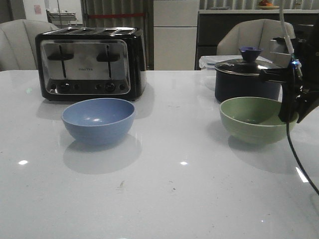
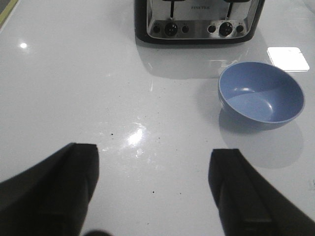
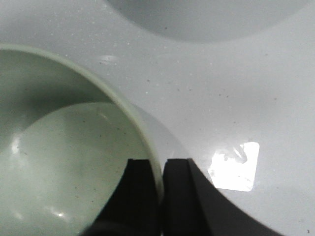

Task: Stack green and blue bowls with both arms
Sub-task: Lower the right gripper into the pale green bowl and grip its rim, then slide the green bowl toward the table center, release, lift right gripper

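The toaster carries a small brand word on its chrome front, but the letters are too small to read for sure.

The right pincer comes down at the right edge of the front view, by the right side of the green bowl. Its two fingers are closed on the bowl's rim, one inside the bowl and one outside, with the thin wall between them. The bowl sits on the white table. Just behind the pincer stands a dark pot with a lid.

The left pincer hangs well above the table with its fingers wide apart and nothing between them. The blue bowl stands ahead of it and to one side, apart from it, with the toaster behind. Bare table lies between the two bowls, which are well apart.
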You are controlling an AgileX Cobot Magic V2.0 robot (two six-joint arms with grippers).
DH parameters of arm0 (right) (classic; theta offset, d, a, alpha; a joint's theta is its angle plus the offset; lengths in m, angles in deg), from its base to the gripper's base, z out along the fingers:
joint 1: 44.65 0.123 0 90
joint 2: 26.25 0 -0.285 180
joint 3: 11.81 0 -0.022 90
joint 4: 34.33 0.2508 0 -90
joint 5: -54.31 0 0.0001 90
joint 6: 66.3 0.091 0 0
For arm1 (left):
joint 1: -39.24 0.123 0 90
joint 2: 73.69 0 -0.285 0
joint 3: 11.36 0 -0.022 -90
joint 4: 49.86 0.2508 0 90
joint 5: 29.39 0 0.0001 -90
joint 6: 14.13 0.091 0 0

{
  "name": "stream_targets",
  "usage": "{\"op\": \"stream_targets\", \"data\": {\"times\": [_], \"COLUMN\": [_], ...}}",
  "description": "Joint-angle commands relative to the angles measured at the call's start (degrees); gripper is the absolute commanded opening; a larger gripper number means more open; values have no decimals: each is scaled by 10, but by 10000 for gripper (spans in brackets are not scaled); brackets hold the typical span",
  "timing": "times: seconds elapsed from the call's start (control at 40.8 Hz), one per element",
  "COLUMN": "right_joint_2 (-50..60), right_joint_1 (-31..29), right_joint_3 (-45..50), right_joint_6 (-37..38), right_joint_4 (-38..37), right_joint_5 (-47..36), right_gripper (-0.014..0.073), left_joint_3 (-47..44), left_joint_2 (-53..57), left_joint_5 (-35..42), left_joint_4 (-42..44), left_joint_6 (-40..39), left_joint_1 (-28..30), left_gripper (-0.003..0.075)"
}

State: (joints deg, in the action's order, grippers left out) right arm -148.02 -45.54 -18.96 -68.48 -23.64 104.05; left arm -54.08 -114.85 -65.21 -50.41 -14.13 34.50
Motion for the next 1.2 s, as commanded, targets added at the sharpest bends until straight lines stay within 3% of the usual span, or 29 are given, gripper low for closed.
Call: {"op": "stream_targets", "data": {"times": [0.0, 0.221, 0.613, 0.834, 0.957, 1.177], "right_joint_2": [46, 101, 102, 77, 69, 73], "right_joint_1": [1, 56, 241, 277, 277, 277], "right_joint_3": [-22, -20, 43, 55, 55, 55], "right_joint_6": [-9, -34, -34, -33, -33, -33], "right_joint_4": [2, 2, 2, 10, 13, 13], "right_joint_5": [-5, 8, -31, -53, -53, -74], "right_gripper": [53, 53, 53, 60, 136, 366], "left_joint_3": [16, 16, 16, 16, 16, 16], "left_joint_2": [-5, -5, -5, -5, -5, -5], "left_joint_5": [44, 44, 44, 44, 44, 44], "left_joint_4": [-1, -1, -1, -1, -1, -1], "left_joint_6": [0, 0, 0, 0, 0, 0], "left_joint_1": [-3, -3, -3, -3, -3, -3], "left_gripper": [530, 530, 530, 530, 530, 530]}}
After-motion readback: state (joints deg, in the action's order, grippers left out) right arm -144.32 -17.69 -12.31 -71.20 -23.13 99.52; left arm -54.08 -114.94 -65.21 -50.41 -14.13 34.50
